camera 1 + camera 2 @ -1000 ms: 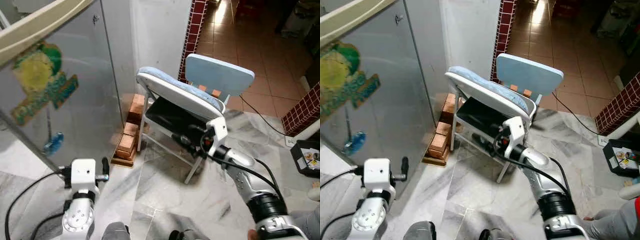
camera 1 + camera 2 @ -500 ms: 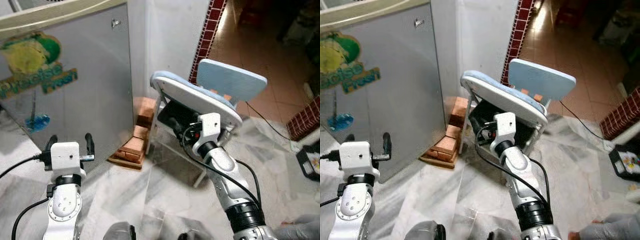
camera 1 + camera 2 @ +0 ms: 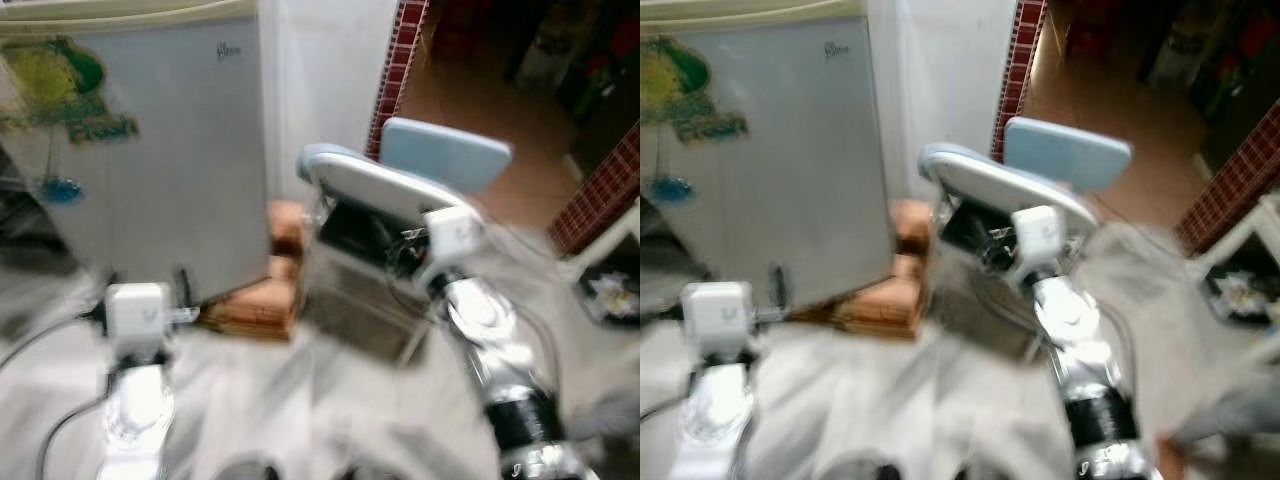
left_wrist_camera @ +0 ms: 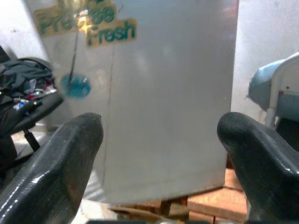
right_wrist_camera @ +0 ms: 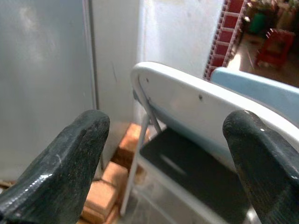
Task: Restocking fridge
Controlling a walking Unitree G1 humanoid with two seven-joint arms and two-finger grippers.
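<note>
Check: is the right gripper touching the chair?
Apart. The right wrist view shows the open right gripper short of the chair, floor visible between.

The fridge (image 4: 173, 102) on the left has a smooth, brushed-looking silver metal skin with a soft sheen, and a flat printed sticker (image 4: 86, 23) in yellow and green. The folding chair (image 5: 187, 102) to its right has a painted white metal frame, smooth and slightly glossy, with pale blue padding. The bricks (image 5: 117, 179) beneath look rough and matt orange-brown. Both grippers' fingers (image 4: 70, 154) are glossy black plastic. The floor (image 3: 330, 420) looks like polished pale marble.
</note>
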